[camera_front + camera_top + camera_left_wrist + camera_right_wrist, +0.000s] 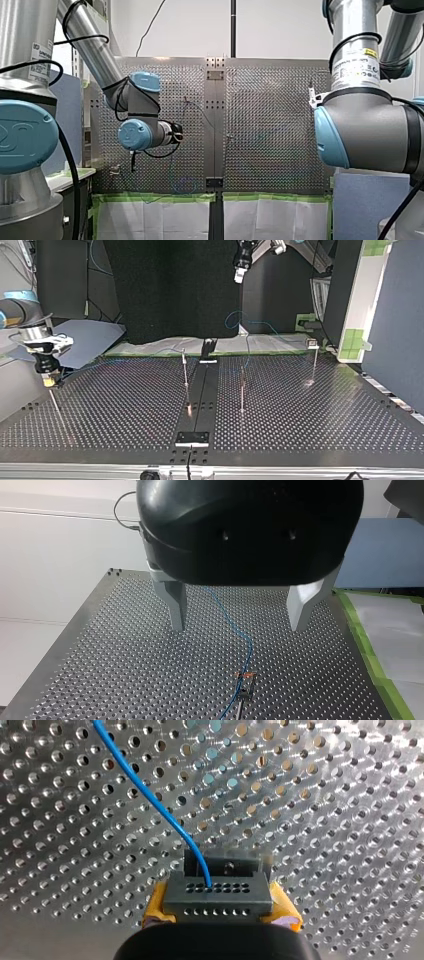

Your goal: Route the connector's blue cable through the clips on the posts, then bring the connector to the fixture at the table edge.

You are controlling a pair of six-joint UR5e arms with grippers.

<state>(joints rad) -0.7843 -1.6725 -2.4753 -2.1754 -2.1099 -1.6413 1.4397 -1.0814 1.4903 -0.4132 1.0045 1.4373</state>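
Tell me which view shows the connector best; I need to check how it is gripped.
The right wrist view: the dark connector sits clamped between my right gripper's yellow pads, the blue cable entering its face. In the top view it is too small to make out; the front and left wrist views do not show it.

Counts: 4 posts (186,375), 1 blue cable (150,795), 1 connector (218,892), between my right gripper's (218,906) jaws. 2 grippers; cable runs ahead of my left gripper's (237,627) jaws.

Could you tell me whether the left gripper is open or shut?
Open: the left gripper has its fingers wide apart, holding nothing.
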